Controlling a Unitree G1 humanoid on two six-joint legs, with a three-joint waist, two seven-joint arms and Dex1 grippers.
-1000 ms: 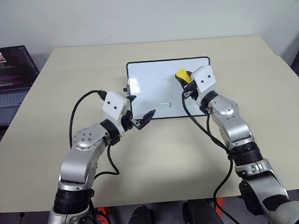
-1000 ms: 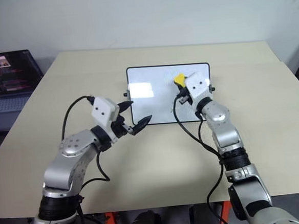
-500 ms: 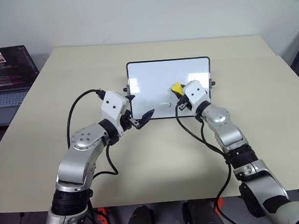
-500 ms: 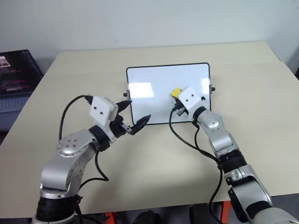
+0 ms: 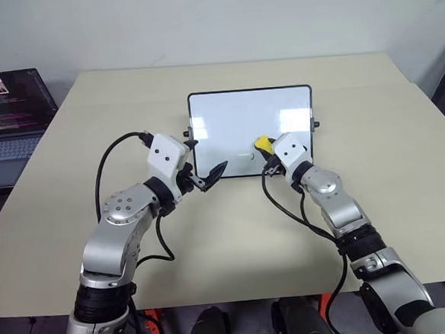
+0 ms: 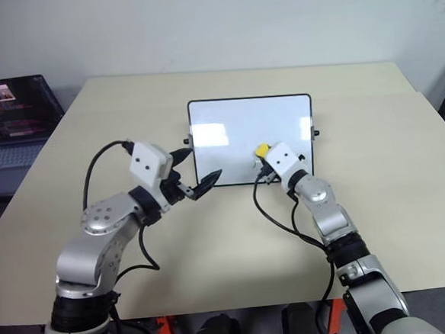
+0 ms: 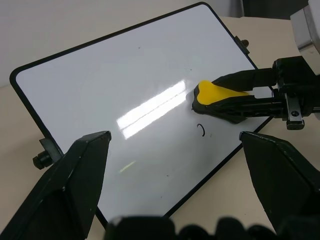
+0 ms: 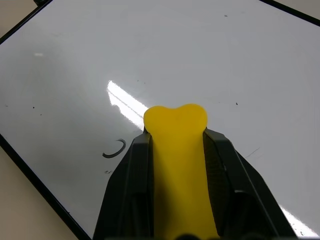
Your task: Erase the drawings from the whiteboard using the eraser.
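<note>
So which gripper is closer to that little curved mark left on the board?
Right. The right gripper holds the eraser beside the mark; the left gripper stands open off the whiteboard's corner.

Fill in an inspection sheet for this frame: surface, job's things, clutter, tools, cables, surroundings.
Surface: beige table, bare around the board.
Job's things: whiteboard stands tilted up mid-table; almost wiped, with one small curved black mark left near its near edge. Yellow eraser is on the board beside that mark.
Clutter: nothing seen on the table.
Tools: right tool shut on the eraser; left tool open and empty, at the board's near left corner.
Cables: black cable loops from the left wrist; another runs along the right forearm.
Surroundings: open laptop off the table's left side, screen lit; plain wall behind.
</note>
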